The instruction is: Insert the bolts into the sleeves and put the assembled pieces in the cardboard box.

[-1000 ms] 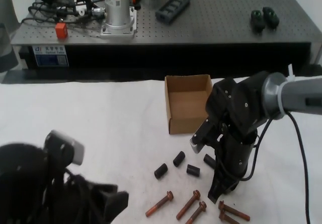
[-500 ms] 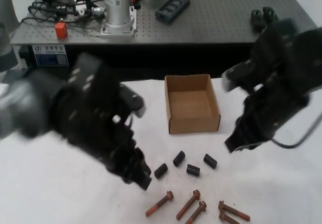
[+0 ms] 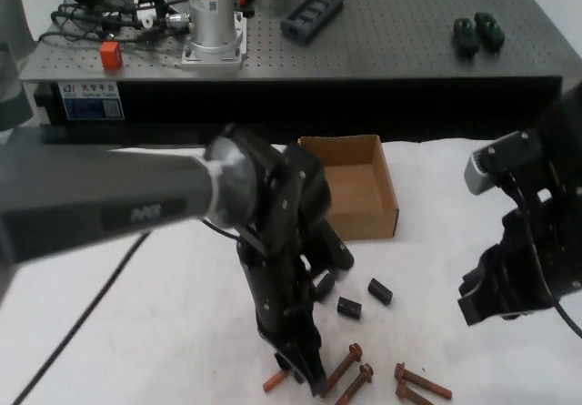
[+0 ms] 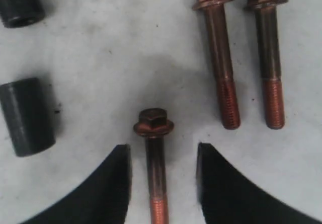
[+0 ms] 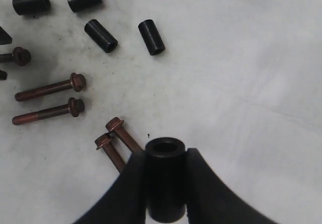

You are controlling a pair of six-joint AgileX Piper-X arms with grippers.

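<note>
The left end effector hangs low over the white-covered table. Its two fingers are spread apart on either side of one rust-brown bolt that lies flat on the cloth. A gap shows between each finger and the shank, so it has hold of nothing. In the left wrist view two more bolts lie side by side and parallel, near the straddled one, and two loose sleeves, short black tubes, rest on its other side. In the high view this arm comes in from the left and bends down among the parts, crossing in front of one corner of the cardboard box. The box stands open-topped on the cloth just beyond the scattered sleeves and bolts. The right end effector is closed on a held sleeve. Both fingers press against its sides and its open bore faces the wrist camera. In the high view this end effector sits to the right of the parts, apart from the box. Beneath it in the right wrist view a pair of bolts lies close together with heads touching or nearly so. Farther off, four sleeves and further bolts are spread over the cloth.
</note>
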